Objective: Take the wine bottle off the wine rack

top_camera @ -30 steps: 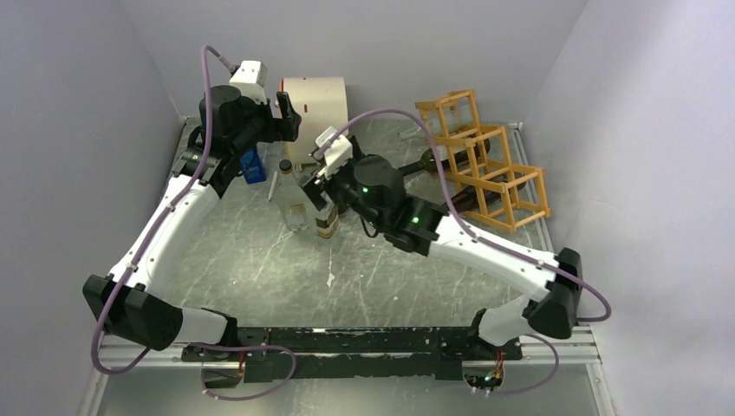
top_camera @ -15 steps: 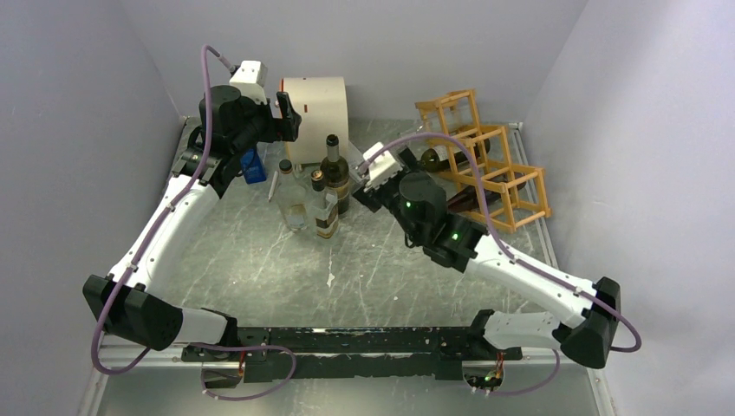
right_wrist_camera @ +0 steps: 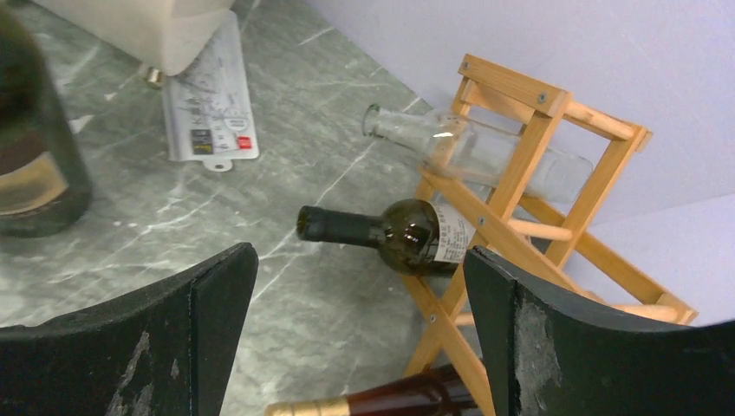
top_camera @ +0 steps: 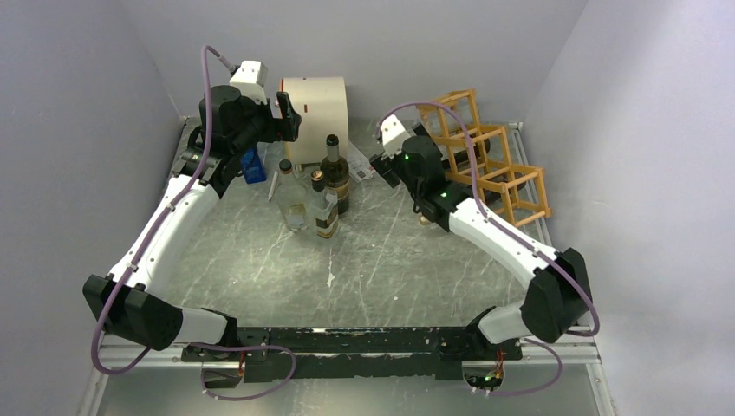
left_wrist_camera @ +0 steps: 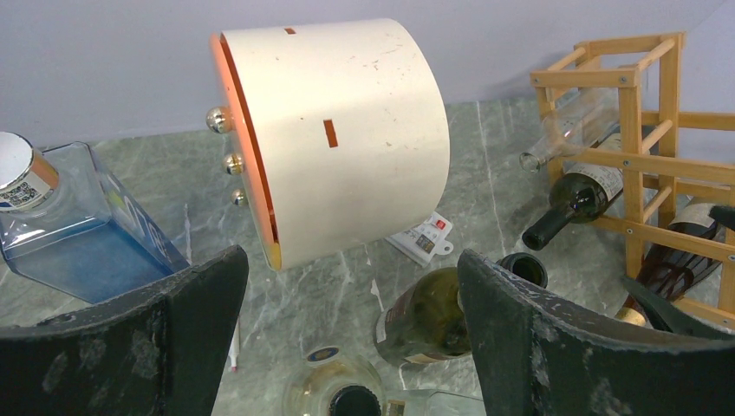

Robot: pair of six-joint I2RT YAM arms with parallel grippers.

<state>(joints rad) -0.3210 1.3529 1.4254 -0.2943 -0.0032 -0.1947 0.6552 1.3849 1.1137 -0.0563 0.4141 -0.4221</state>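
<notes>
The wine rack (top_camera: pixel 485 160) is a light wooden lattice at the back right, also seen in the right wrist view (right_wrist_camera: pixel 520 173). Three bottles lie in it, necks pointing left: a clear bottle (right_wrist_camera: pixel 468 147), a dark green wine bottle (right_wrist_camera: pixel 407 232) and a reddish-brown bottle with a gold foil neck (right_wrist_camera: pixel 390 400). My right gripper (right_wrist_camera: pixel 357 260) hangs open just left of the rack (top_camera: pixel 381 166), facing those necks and touching none. My left gripper (left_wrist_camera: pixel 351 260) is open and empty near the white drum (top_camera: pixel 290 113).
A white drum (top_camera: pixel 316 108) lies at the back centre. In front of it stand a dark bottle (top_camera: pixel 334 173), a clear bottle (top_camera: pixel 290 195) and a small bottle (top_camera: pixel 322 208). A blue flask (top_camera: pixel 252 165) sits at the left; a white tag (right_wrist_camera: pixel 208 104) lies near the drum.
My right arm swung away from the standing bottles, leaving the dark bottle upright, and moved right to the rack while its jaws widened. The left arm stayed still.
</notes>
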